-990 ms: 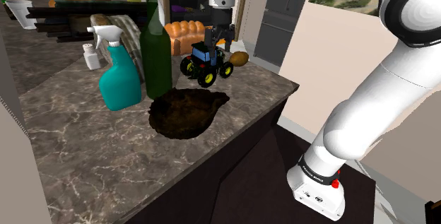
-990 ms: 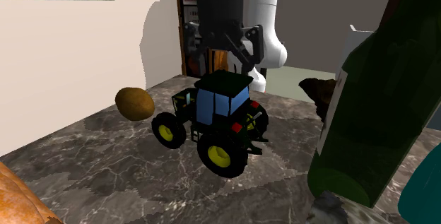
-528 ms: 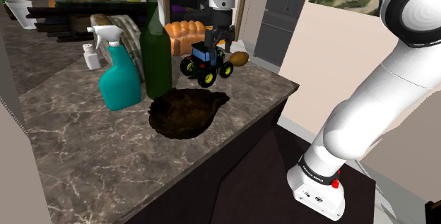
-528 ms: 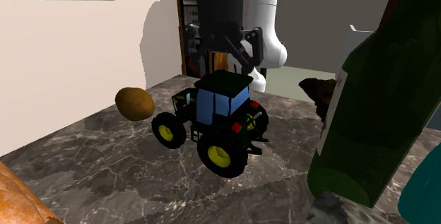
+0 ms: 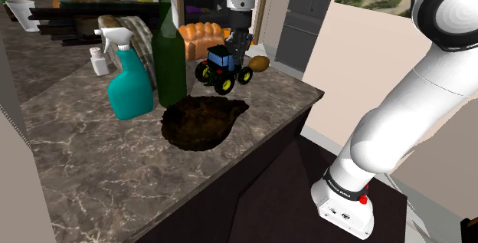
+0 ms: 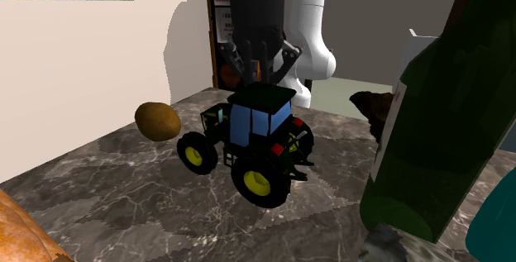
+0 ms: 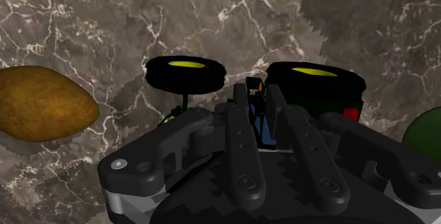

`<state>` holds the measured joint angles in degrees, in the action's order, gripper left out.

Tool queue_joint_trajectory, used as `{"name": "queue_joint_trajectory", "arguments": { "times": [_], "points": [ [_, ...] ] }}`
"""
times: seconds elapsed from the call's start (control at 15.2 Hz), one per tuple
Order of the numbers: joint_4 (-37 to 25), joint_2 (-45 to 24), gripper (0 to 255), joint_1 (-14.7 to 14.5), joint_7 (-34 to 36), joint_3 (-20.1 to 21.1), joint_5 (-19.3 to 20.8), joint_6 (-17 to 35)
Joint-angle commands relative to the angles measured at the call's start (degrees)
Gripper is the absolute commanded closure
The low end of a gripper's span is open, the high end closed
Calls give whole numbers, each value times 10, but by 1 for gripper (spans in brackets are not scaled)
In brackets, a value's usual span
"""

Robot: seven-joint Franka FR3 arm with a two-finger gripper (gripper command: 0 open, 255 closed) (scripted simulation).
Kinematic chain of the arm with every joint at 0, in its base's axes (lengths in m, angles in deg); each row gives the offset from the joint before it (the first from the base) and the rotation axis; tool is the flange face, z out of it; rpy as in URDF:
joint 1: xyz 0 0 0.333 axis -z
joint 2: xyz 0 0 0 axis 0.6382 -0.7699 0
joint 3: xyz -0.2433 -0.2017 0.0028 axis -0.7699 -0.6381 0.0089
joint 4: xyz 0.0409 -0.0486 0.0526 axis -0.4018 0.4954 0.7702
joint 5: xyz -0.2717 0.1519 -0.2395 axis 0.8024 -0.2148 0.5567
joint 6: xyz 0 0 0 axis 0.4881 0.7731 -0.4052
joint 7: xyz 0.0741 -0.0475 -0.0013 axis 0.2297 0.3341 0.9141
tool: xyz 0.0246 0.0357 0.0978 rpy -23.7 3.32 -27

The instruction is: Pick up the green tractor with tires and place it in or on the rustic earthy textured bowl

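**Fingers pinched on the toy tractor, wheels on the counter**

My gripper (image 7: 259, 101) is straight above the toy tractor (image 6: 256, 128), pointing down at it. The two fingers (image 7: 240, 127) are pulled in close but don't meet. There's a thin strip of the blue cab squeezed between them, so I'd call that clamped on the cab.

The tractor itself is dark-bodied with a blue cab and yellow hubs. All its tires are sitting on the brown marble counter (image 5: 99, 165), near the counter's far corner.

A brown potato (image 6: 157, 120) lies just beside the tractor, apart from it.

The bowl (image 5: 201, 120) is a dark brown, rough-looking thing. In the shoulder view it sits nearer the camera than the tractor, close by but not touching. Nothing is in it that I can see.

On the shoulder view's left of the tractor are a tall dark green bottle (image 5: 168, 50) and a teal spray bottle (image 5: 129, 80), with a bread loaf (image 5: 201, 33) behind.
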<state>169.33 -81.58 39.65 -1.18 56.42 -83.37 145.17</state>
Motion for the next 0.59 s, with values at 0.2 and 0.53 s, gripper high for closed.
{"name": "queue_joint_trajectory", "arguments": {
  "times": [0.2, 0.53],
  "points": [
    [-16, -1, 255, 0, 0, 0, 0, -15],
    [-60, -6, 255, 0, 0, 0, 0, -54]
  ]
}}
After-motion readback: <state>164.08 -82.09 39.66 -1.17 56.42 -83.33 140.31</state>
